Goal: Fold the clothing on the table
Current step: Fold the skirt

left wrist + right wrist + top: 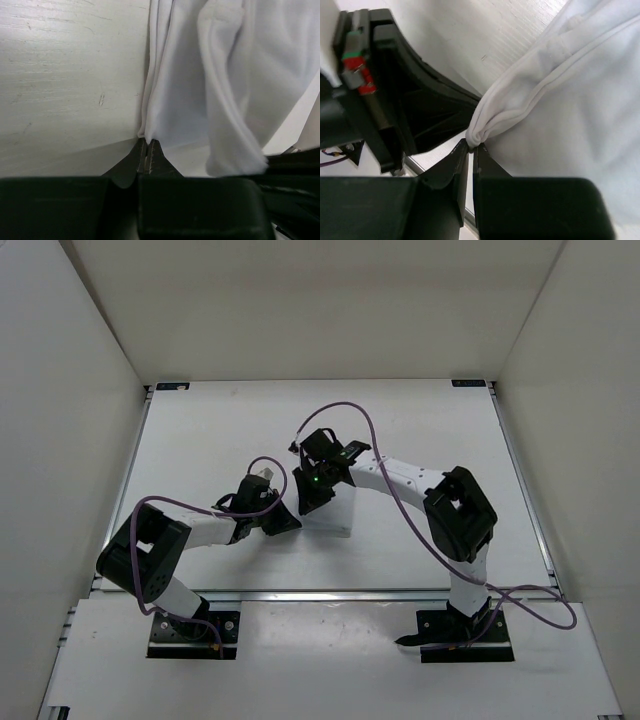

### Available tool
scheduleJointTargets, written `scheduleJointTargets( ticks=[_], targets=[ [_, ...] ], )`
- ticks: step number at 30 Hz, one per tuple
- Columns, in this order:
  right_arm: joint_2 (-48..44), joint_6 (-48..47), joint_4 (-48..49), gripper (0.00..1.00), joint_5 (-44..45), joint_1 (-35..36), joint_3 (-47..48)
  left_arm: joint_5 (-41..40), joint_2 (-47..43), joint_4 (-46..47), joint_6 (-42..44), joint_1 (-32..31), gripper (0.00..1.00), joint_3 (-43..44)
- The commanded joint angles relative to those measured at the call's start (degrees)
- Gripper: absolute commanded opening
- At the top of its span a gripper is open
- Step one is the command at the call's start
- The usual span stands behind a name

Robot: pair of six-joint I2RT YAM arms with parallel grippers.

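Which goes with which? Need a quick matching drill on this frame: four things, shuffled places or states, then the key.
Things:
1. left gripper
2. thin, soft white fabric clothing
3. thin purple cables
4. small black corner marks

Places or states:
A. at the far corners of the matte white table
B. arching over the table
C. shut on a fabric edge
D. gathered in folds, also pinched by the right gripper

Pairs: 1-C, 2-D, 3-B, 4-A
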Motion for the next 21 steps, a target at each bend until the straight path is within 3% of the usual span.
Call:
scheduleJointTargets(
  ticks=[1,5,11,14,21],
  targets=[
    [2.9,-0.1,1.3,0.00,-3.6,-0.1,2.6,-0.4,-1.8,-1.5,1.2,0.5,0.02,-1.0],
    [4.2,0.1,1.5,0.00,-6.7,0.0,1.5,0.5,-1.9,-0.8,0.7,0.6,0.15,-1.3],
    [4.2,0.8,1.5,0.15,-6.4,-0.9,2.5,2.8,-4.7,-0.7,0.5,2.9,0.37,-3.3],
    [2.5,1.0,1.0,0.26,-5.0,-1.6,3.5,4.1,-7.3,-1.5,0.3,4.1,0.41,-3.6],
    [-7.0,4.2,3.6,0.34,-5.6,-4.9,1.1,4.9,-17.0,-6.3,0.6,6.8,0.48,-5.2]
  ],
)
